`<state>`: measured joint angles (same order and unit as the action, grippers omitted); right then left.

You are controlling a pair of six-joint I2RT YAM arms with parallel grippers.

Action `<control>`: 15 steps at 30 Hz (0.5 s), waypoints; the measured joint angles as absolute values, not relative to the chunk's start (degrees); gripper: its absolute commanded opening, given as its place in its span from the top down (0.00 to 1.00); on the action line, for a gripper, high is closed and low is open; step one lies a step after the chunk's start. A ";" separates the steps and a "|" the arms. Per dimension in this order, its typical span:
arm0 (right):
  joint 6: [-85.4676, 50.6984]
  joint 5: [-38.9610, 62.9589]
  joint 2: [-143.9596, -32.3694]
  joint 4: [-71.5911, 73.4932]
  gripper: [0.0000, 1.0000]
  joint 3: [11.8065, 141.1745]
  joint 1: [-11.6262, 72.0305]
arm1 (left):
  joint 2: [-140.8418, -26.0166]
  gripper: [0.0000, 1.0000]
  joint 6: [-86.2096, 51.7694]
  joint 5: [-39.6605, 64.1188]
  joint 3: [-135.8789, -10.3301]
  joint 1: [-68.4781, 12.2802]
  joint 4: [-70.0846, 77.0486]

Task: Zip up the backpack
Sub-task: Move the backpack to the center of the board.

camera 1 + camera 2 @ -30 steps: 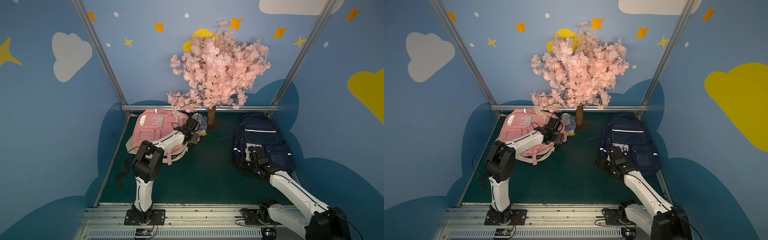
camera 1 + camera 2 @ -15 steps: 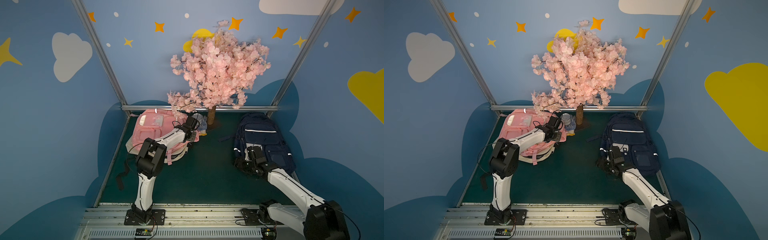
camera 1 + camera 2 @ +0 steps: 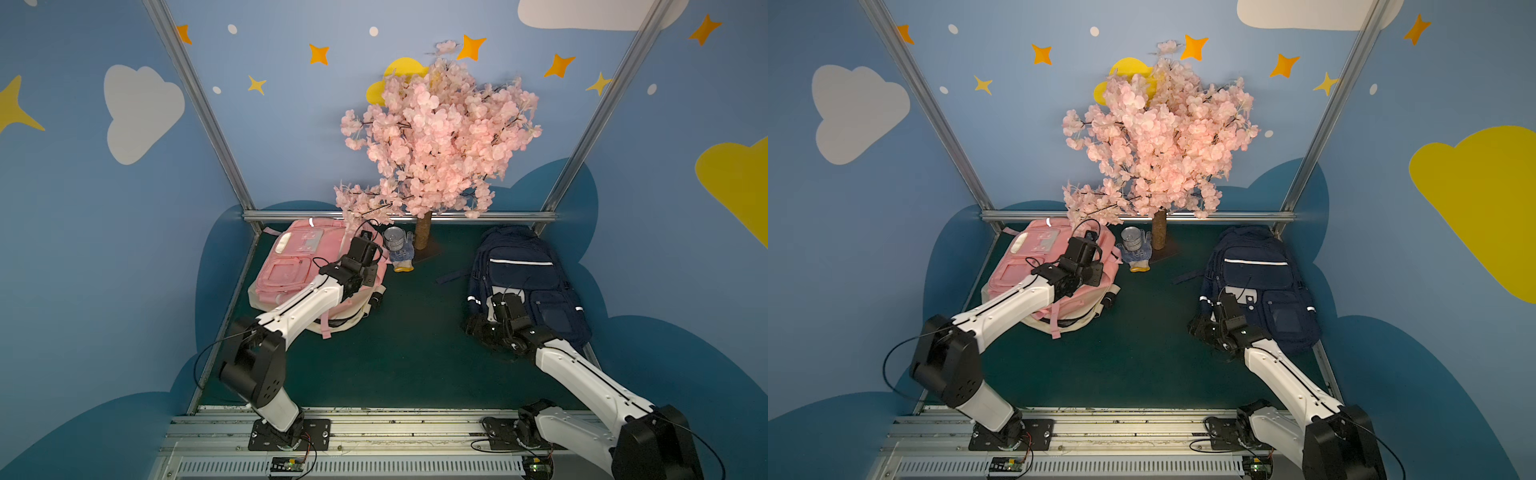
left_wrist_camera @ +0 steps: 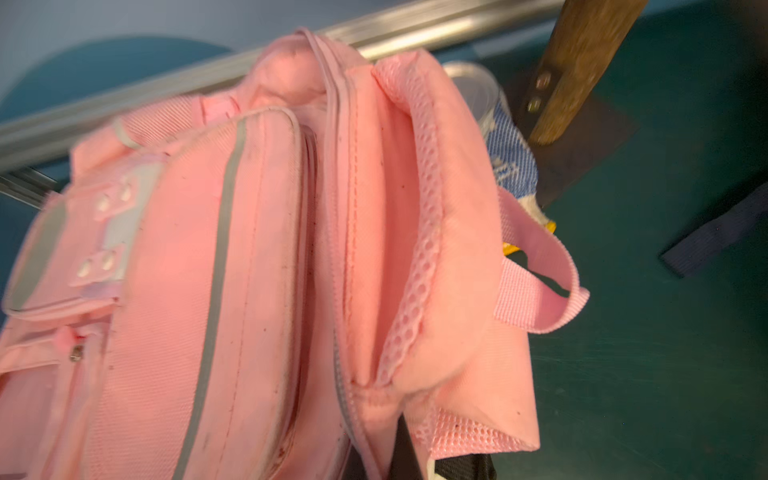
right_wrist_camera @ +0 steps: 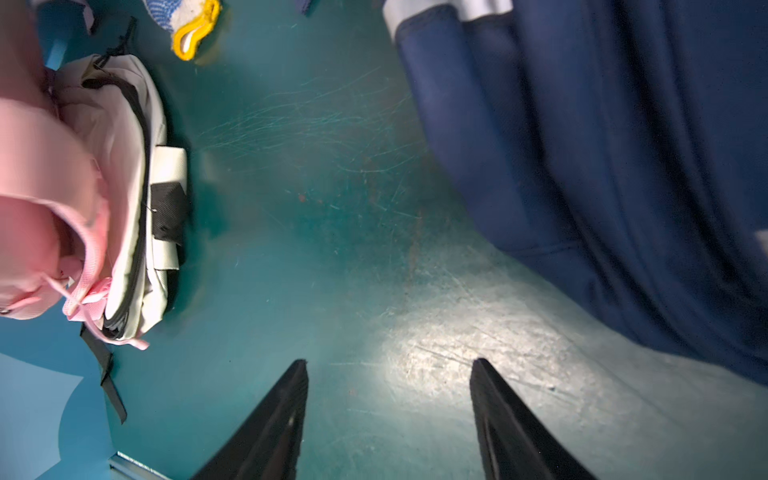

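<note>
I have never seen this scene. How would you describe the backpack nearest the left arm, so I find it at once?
Start at the pink blossom tree at the back of the green table. On the left arm's side of its trunk, near the back rail, lies the pink backpack. It is the only pink bag: the bag beneath it is cream, the other backpack navy.

I see blue walls (image 3: 291, 124) painted with clouds and stars, silver frame posts (image 3: 201, 108), a pink blossom tree (image 3: 436, 137) at the back, and a scuffed dark green worktop (image 3: 407, 353).
</note>
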<state>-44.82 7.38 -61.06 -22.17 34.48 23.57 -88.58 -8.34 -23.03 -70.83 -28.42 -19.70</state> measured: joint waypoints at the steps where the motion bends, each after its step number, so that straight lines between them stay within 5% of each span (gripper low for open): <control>1: -44.84 7.14 -61.06 -22.22 0.36 34.83 23.99 | -85.78 0.97 -8.19 -23.51 -70.00 -28.71 -19.73; 11: -44.95 4.62 -64.03 -22.65 0.36 41.21 29.61 | -62.98 0.97 -7.73 -29.12 -60.03 -43.66 -23.55; 15: -44.93 3.81 -66.35 -22.52 0.36 42.26 31.59 | -61.19 0.89 -9.47 -25.04 -52.93 -45.01 -22.39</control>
